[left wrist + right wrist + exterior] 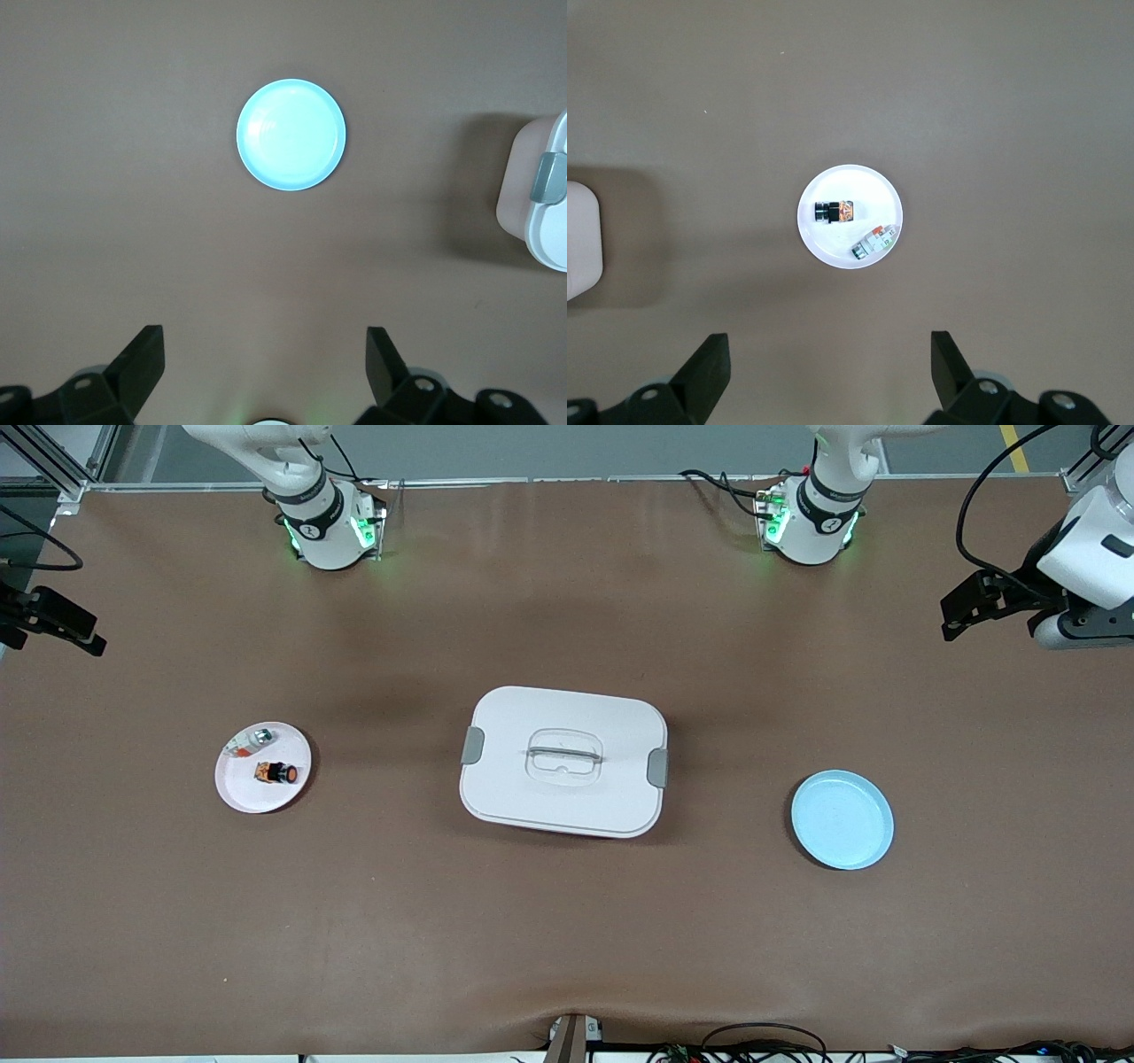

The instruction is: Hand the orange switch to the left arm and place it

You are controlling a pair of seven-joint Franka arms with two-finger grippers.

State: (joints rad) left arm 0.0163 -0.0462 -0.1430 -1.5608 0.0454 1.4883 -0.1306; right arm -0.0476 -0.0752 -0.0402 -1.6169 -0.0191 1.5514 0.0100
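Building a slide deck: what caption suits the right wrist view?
Open right gripper above a white plate holding the orange switch and a silver-teal part.

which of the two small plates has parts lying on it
The pink plate toward the right arm's end: it holds the orange switch and a silver-teal part. The blue plate holds nothing.

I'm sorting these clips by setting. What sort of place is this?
Probably a robotics lab test bench, not a home or factory line: two robot arms bolted along a brown-covered table, aluminium framing at the corners, loose cables along the edges, and staged props: a white box between two small plates.
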